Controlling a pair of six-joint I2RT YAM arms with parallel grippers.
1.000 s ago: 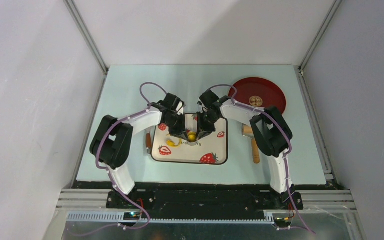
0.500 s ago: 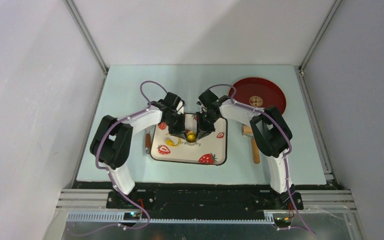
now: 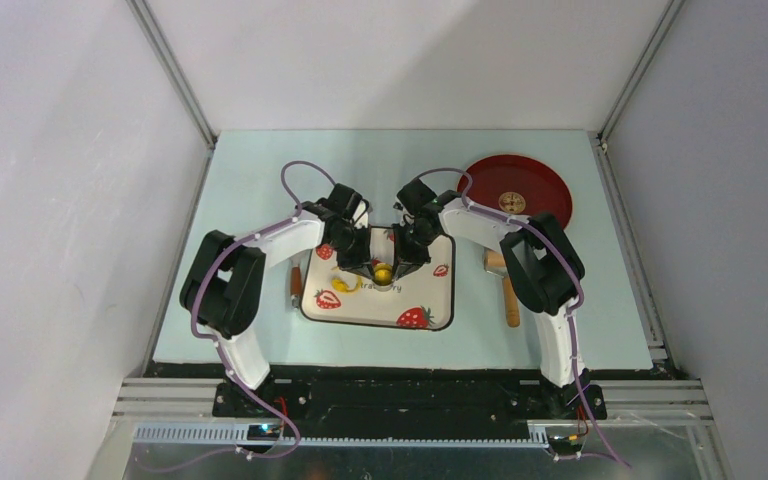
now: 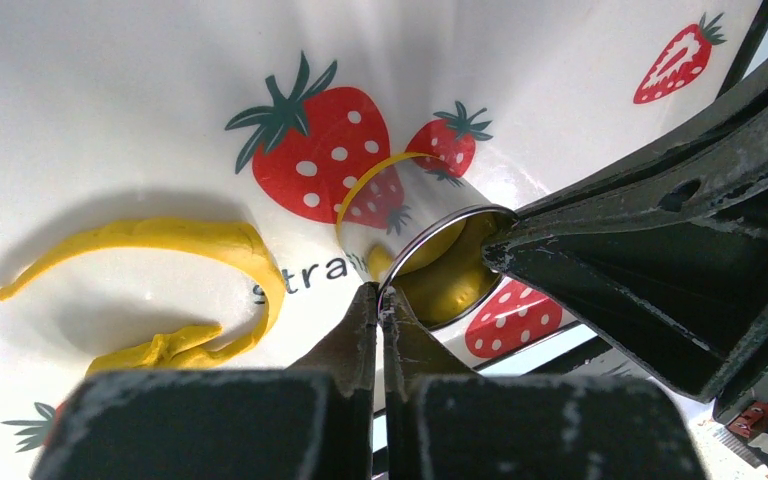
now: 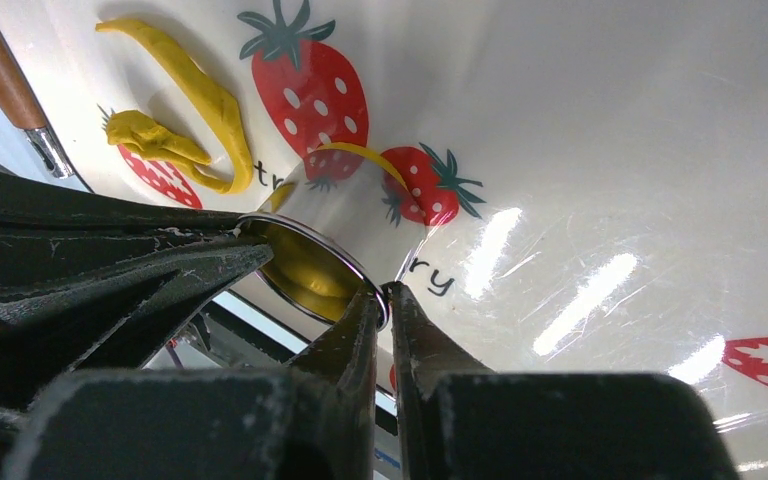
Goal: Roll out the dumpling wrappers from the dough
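Note:
A small metal ring cutter (image 4: pixel 430 245) stands on the strawberry-print tray (image 3: pixel 430 300) with yellow dough (image 4: pixel 455 285) inside it. My left gripper (image 4: pixel 381 293) is shut on the cutter's thin rim on one side. My right gripper (image 5: pixel 386 292) is shut on the rim of the same cutter (image 5: pixel 345 215) from the opposite side. In the top view the two grippers meet over the cutter (image 3: pixel 384 272). A curled strip of leftover yellow dough (image 4: pixel 195 240) lies on the tray to the left. One tan patterned disc (image 3: pixel 511 202) rests on the red plate (image 3: pixel 540 185).
A wooden rolling pin (image 3: pixel 509 295) lies on the table right of the tray. A wooden-handled tool (image 3: pixel 297 285) lies along the tray's left edge. The red plate sits at the back right. Both arms crowd the tray's far half.
The tray has crept slightly to the left. Both grippers have stayed pinched on the cutter in nearly the same place.

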